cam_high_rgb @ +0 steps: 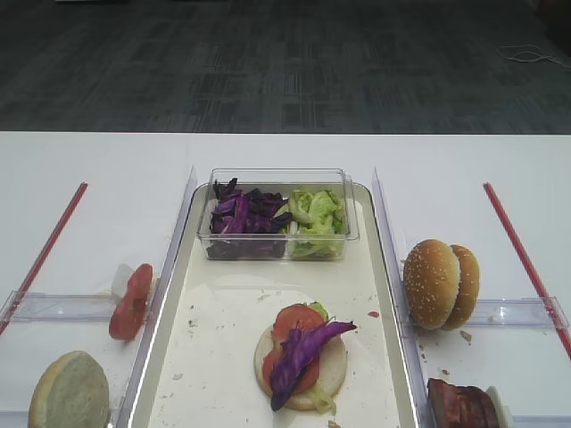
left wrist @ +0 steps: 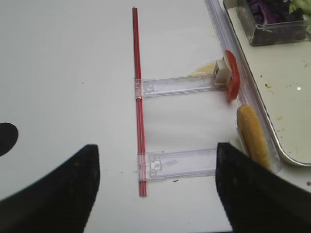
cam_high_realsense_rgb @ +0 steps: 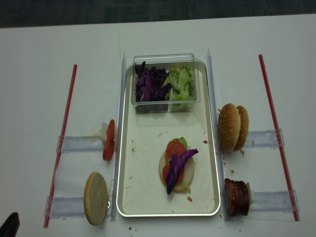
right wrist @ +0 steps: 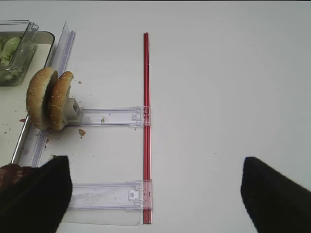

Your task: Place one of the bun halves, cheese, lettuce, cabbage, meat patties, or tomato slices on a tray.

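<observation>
On the tray (cam_high_rgb: pixel 223 348) lies a pale bun half (cam_high_rgb: pixel 332 370) topped with lettuce, a tomato slice (cam_high_rgb: pixel 299 319) and a purple cabbage strip (cam_high_rgb: pixel 303 352). Left of the tray, another tomato slice (left wrist: pixel 232 80) and a bun half (left wrist: pixel 252 136) stand on edge in clear holders. To its right stand two sesame bun halves (right wrist: pixel 48 99) and meat patties (cam_high_rgb: pixel 462 404). My left gripper (left wrist: pixel 155 165) hangs open over the left holder, its right finger beside the bun half. My right gripper (right wrist: pixel 154 184) is open above the table, holding nothing.
A clear tub (cam_high_rgb: pixel 277 250) at the tray's far end holds cabbage (cam_high_rgb: pixel 241 214) and lettuce (cam_high_rgb: pixel 314 214). Red strips (cam_high_rgb: pixel 45 254) (cam_high_rgb: pixel 522 259) with clear cross holders (right wrist: pixel 112 116) flank the tray. Crumbs dot the tray floor.
</observation>
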Available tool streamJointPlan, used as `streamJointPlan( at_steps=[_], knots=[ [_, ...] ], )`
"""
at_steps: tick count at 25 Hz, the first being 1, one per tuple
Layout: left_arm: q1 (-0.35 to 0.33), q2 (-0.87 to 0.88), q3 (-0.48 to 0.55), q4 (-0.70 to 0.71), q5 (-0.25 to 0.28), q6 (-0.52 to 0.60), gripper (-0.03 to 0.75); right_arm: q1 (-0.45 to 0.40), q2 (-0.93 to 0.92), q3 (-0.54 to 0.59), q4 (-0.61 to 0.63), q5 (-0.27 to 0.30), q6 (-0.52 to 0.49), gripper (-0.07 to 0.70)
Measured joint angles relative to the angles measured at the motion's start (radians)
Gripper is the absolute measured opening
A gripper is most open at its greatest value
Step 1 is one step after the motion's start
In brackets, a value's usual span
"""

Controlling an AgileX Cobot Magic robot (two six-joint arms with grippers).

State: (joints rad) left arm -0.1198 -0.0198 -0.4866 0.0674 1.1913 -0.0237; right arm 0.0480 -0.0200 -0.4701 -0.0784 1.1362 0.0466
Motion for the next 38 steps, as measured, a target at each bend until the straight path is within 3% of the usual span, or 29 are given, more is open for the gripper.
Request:
streamJointPlan(
  at_steps=[10, 18, 38],
  knots=[
    [0.000, 0.000, 0.000, 0.000, 0.000, 0.000, 0.475, 0.000, 0.000, 0.000, 0.000, 0.000, 0.004, 0.692],
    [0.053, 0.000, 0.000, 0.000, 0.000, -0.010, 0.475, 0.000, 0.000, 0.000, 0.000, 0.000, 0.004, 0.693],
    [0.058, 0.000, 0.000, 0.000, 0.000, -0.019, 0.475, 0.000, 0.000, 0.000, 0.000, 0.000, 0.002, 0.692]
  ],
)
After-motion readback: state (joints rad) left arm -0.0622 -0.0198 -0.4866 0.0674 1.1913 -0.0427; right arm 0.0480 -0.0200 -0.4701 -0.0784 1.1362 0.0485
